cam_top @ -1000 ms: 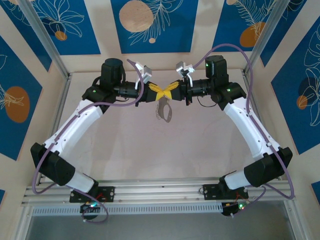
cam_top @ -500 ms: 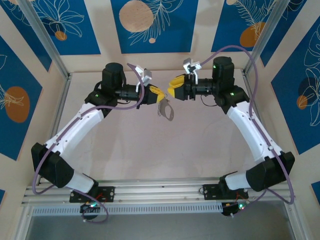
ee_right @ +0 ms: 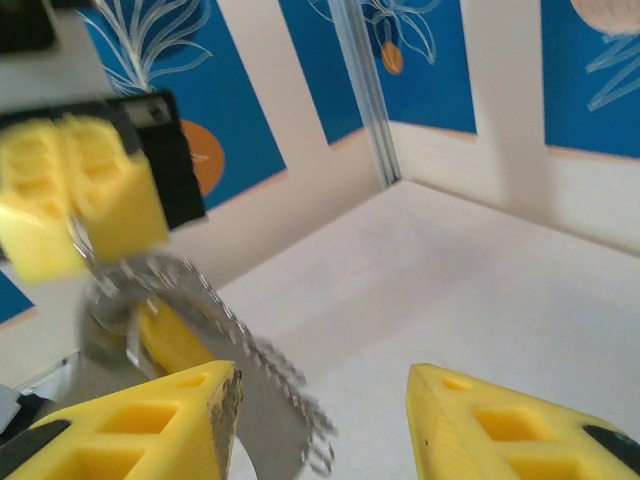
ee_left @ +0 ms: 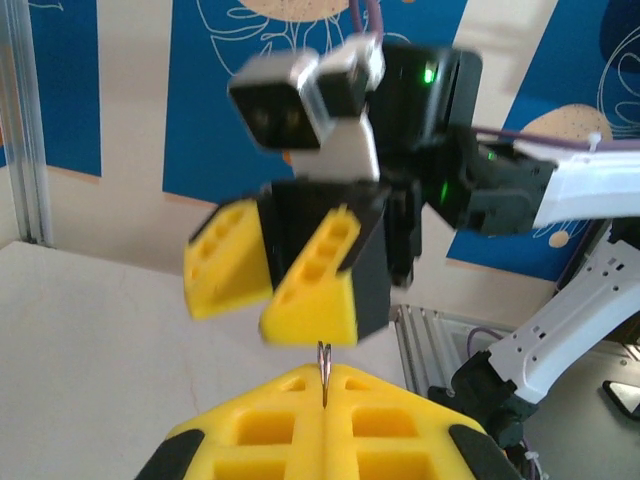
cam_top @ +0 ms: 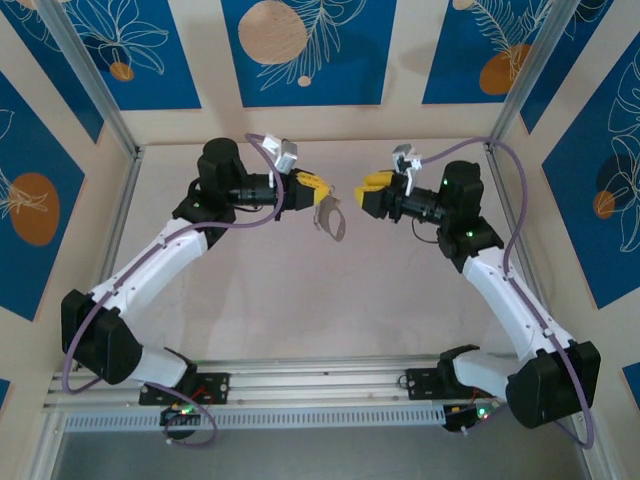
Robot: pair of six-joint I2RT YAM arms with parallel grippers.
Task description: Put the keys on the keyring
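One gap lies open: left gripper clamps the keyring by its edge, right gripper near, fingers parted

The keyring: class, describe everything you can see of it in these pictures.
The keyring is a grey metal oval loop with a pale bumpy strip along one long side. It hangs above the table, tilted, its upper end pinched in the shut left gripper. The right gripper stands open, apart from it.

You have no text, label, brand or number to read here; the blue wall panels carry only drawn white leaves and orange circles, without lettering.
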